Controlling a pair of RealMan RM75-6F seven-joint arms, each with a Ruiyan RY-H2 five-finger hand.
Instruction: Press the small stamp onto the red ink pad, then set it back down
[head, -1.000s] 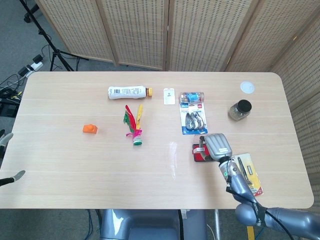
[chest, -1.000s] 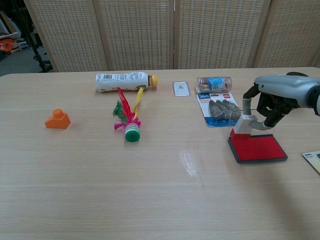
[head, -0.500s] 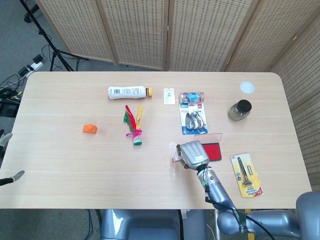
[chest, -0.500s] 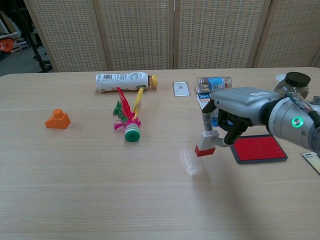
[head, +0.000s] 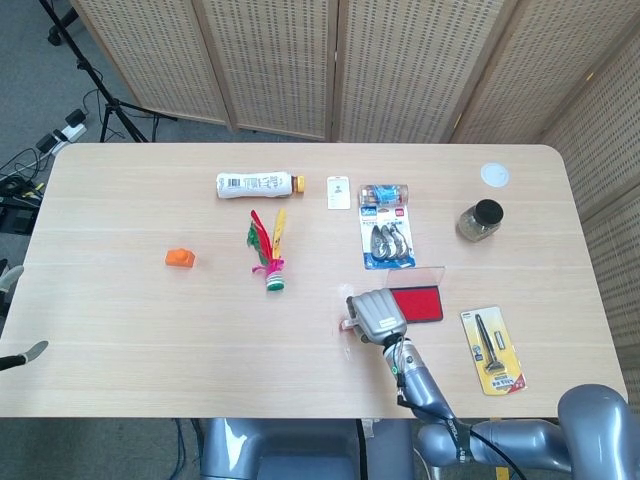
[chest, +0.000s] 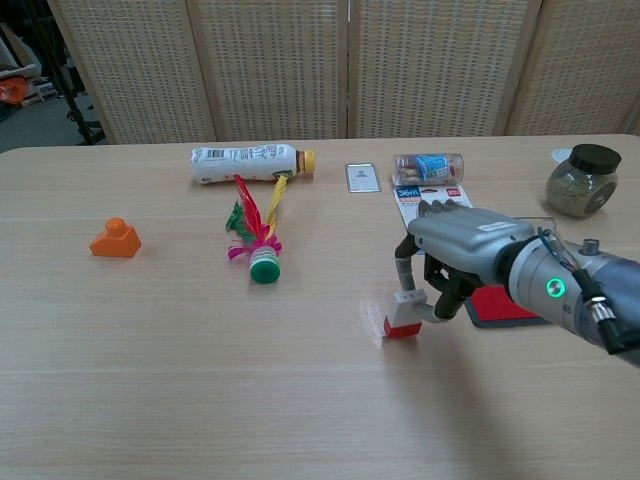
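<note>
Red shows on the bottom of the small stamp (chest: 402, 319) now, and you have brought it left, away from the red ink pad (chest: 500, 303). A second ago your right hand (chest: 462, 255) had it on the pad's left end. Half a second ago it hung in the air, left of the pad. Now it is lower, at the table (chest: 200, 400), though you cannot tell if it touches the wood.

Your right hand pinches the stamp's grey top between thumb and fingers (chest: 404, 262). The stamp hangs under the hand's left side, a bit right of the middle in the chest view. In the head view the right hand (head: 377, 315) covers most of the small stamp (head: 347, 324), just left of the red ink pad (head: 417, 304).

Your left hand (head: 20, 358) only peeks in at the left edge of the head view. You cannot tell if it is open or closed.

The table (head: 120, 320) is pale wood. On it lie a white bottle (chest: 246, 163), a feather shuttlecock (chest: 257, 238), an orange block (chest: 115, 239), a small card (chest: 362, 177), a blue pack (head: 385, 240), a dark-lidded jar (chest: 574, 180), a white lid (head: 494, 174) and a yellow tool pack (head: 491, 349). Woven folding screens (chest: 350, 60) stand behind the table.
</note>
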